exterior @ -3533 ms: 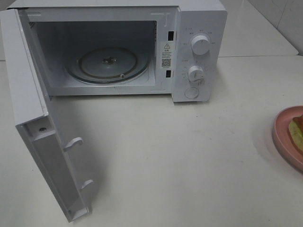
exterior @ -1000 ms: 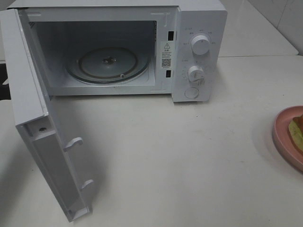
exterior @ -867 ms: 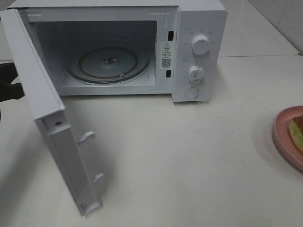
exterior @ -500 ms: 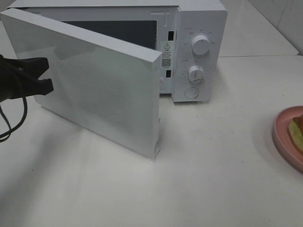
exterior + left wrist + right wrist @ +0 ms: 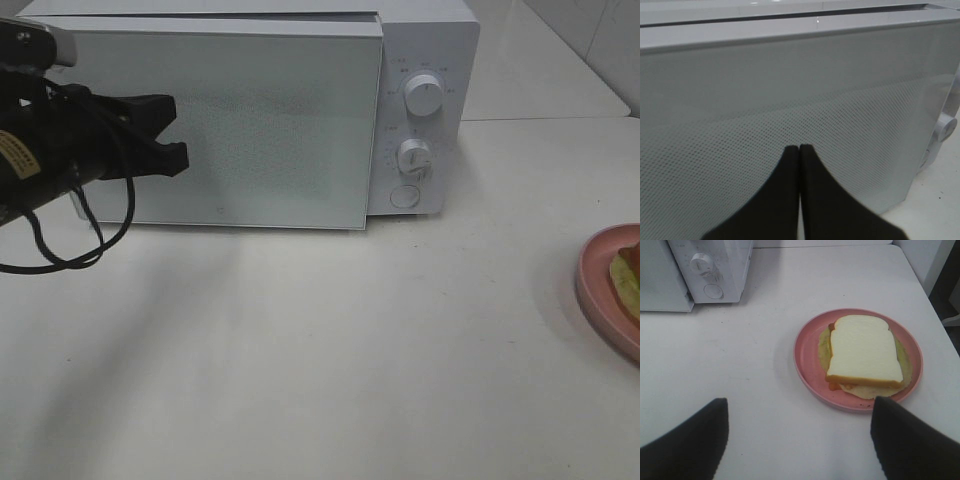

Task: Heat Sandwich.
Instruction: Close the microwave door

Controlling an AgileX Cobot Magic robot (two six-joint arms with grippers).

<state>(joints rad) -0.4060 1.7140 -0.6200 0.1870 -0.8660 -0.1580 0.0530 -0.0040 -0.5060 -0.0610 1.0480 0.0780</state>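
You see a white microwave [image 5: 270,110] with its door [image 5: 220,125] nearly shut and a pink plate [image 5: 810,371] on the white table [image 5: 350,350].

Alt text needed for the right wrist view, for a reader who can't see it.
A sandwich of white bread lies on a round pink plate on a white table, beyond the open right gripper. A white microwave with a dial stands at the far corner.
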